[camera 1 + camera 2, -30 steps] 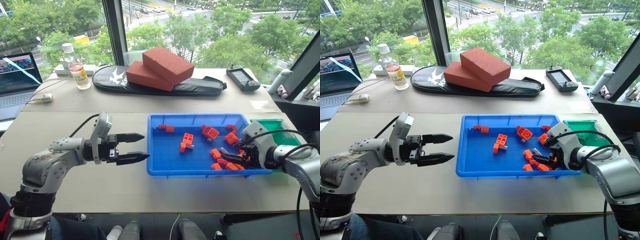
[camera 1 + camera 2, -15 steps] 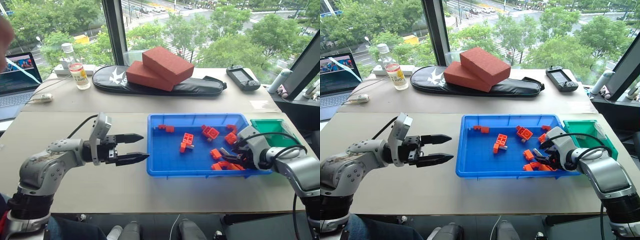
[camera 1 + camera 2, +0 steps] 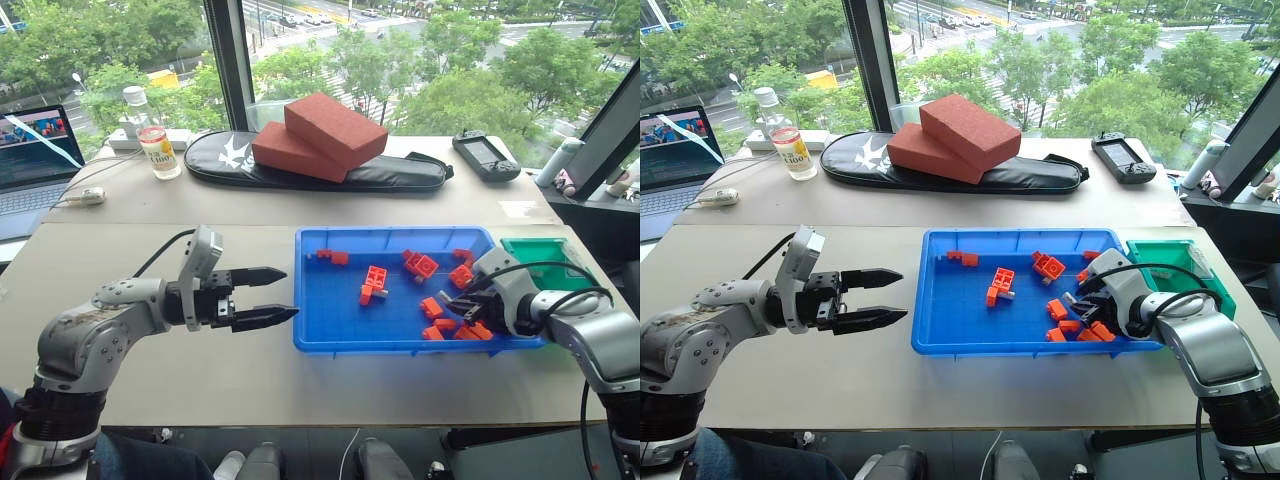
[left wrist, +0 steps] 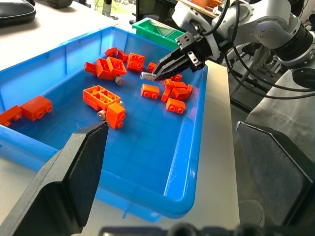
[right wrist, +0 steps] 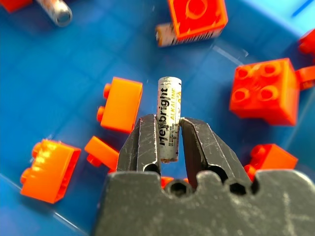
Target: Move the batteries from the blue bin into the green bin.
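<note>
The left arm reaches forward from the robot's left side, forearm roughly level, its grey wrist bent so the left pincer (image 3: 268, 296) points to the robot's right. Its two black fingers stand apart, one above the other, with a clear gap between the tips.

The right arm comes in from the robot's right side, elbow bent, a black cable looping over the wrist. The right pincer (image 4: 153, 75) points inward and slightly down, its two black fingers (image 5: 145, 142) closed on a small silvery cylindrical battery (image 5: 169, 114), which juts out past the tips.
</note>
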Tool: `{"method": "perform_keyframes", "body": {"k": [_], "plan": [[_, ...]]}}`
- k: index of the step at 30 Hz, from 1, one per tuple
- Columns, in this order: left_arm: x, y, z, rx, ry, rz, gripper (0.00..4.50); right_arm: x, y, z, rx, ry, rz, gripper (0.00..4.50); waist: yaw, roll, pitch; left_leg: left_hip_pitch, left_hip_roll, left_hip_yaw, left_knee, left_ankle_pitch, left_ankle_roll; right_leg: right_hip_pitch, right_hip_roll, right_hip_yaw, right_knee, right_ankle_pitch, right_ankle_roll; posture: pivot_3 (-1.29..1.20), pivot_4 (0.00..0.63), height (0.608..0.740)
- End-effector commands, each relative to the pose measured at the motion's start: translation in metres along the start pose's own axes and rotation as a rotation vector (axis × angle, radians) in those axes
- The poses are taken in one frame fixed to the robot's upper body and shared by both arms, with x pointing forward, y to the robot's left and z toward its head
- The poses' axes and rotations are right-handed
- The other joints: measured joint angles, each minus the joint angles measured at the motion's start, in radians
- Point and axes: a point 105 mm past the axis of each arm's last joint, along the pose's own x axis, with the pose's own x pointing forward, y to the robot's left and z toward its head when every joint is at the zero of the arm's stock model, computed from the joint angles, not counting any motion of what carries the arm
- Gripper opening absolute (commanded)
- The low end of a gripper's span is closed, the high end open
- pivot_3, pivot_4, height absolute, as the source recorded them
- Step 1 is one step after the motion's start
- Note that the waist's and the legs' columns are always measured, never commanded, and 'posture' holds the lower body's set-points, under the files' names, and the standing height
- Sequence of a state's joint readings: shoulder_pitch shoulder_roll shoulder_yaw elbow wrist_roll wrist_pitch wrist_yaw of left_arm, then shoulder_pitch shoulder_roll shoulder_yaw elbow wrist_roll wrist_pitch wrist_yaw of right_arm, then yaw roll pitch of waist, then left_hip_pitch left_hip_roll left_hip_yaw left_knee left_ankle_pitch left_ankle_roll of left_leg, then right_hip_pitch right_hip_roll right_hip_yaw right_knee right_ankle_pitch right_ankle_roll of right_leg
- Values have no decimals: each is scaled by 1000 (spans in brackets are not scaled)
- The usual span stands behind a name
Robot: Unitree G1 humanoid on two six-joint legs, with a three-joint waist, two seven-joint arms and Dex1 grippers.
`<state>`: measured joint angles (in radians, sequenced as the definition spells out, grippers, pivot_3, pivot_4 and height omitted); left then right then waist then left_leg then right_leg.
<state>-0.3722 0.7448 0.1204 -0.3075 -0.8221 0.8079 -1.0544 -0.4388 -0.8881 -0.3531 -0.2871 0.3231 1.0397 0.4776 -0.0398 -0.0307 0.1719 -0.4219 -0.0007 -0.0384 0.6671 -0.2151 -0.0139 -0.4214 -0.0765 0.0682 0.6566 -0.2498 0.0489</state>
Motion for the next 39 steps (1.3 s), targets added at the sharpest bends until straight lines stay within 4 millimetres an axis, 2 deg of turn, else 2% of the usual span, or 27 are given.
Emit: {"method": "perform_keyframes", "body": {"k": [1, 4, 6, 8, 10, 13, 15, 18, 20, 21, 23, 26, 27, 39], "plan": [[0, -1, 7, 49, 3, -15, 4500, -13, -47, -10, 36, 53, -251, 345, -1, 0, 0, 0, 0, 0, 0, 0, 0, 0, 0, 0, 0, 0, 0, 0, 150, 740], [1, 0, 7, 52, 6, -17, 4500, -13, -50, -29, 27, 124, -281, 345, -2, 0, 0, 0, 0, 0, 0, 0, 0, 0, 0, 0, 0, 0, 0, 0, 150, 740], [1, 0, 7, 54, 7, -18, 4500, -11, -48, -34, 21, 136, -279, 345, -5, 0, 0, 0, 0, 1, 0, 0, 0, 0, 0, 1, 0, 0, 0, 0, 150, 740], [0, 1, 8, 56, 8, -17, 4500, -10, -46, -35, 14, 144, -277, 1351, -8, 0, 0, 0, 0, 2, 0, 0, 0, 0, 0, 2, 0, 0, 0, 0, 150, 740], [0, 1, 8, 56, 8, -14, 4500, -9, -46, -33, 17, 138, -281, 1967, -8, 0, 0, 1, 1, 2, 0, 0, 0, 0, 1, 2, 0, 0, 0, 0, 150, 740], [0, 1, 7, 57, 9, -12, 4500, -3, -36, -6, 44, 7, -219, 2939, -10, 1, 0, 1, 1, 2, 0, 0, 0, 0, 0, 2, 0, 0, 0, 0, 150, 740], [0, 1, 7, 57, 10, -9, 4500, 4, -20, 10, 25, -62, -133, 2939, -11, 0, 0, 1, 1, 3, 0, 0, 0, 0, 1, 2, 0, 0, 0, 0, 150, 740], [0, 1, 6, 58, 9, -7, 4500, 12, 14, 21, -1, -118, 35, 2939, -11, 0, 0, 1, 1, 3, 0, 0, 0, 0, 1, 2, 0, 0, 0, 0, 150, 740], [0, 1, 6, 59, 9, -3, 4500, 21, 56, 24, -45, -160, 242, 2939, -8, 0, 0, 1, 1, 2, 0, 0, 0, 0, 1, 2, 0, 0, 0, 0, 150, 740], [0, 1, 6, 60, 8, -1, 4500, 24, 71, 21, -68, -160, 308, 2939, -9, 0, 0, 1, 1, 3, 0, 0, 0, 0, 0, 2, 0, 0, 0, 0, 150, 740], [-1, 1, 7, 63, 8, 5, 4500, 31, 92, 14, -98, -151, 415, 3437, -11, 0, 0, 1, 1, 3, 0, 0, 0, 0, 1, 2, 0, 0, 0, 0, 150, 740], [-3, 0, 7, 63, 6, 11, 4500, 40, 101, 4, -131, -114, 463, 4265, -8, 0, 0, 1, 1, 2, 0, 0, 0, 0, 1, 2, 1, 0, 0, 0, 150, 740], [-3, -1, 7, 63, 7, 13, 4500, 44, 103, -1, -150, -97, 471, 4395, -7, 1, 0, 1, 1, 2, 0, 0, 0, 0, 1, 2, 1, 0, 0, 0, 150, 740], [-5, -4, 4, 60, 5, 34, 4500, 79, 109, -25, -188, -2, 470, 4395, -17, 1, 0, 1, 1, 3, -1, 0, 0, -1, 1, 2, 1, 0, 0, 0, 150, 740]]}}
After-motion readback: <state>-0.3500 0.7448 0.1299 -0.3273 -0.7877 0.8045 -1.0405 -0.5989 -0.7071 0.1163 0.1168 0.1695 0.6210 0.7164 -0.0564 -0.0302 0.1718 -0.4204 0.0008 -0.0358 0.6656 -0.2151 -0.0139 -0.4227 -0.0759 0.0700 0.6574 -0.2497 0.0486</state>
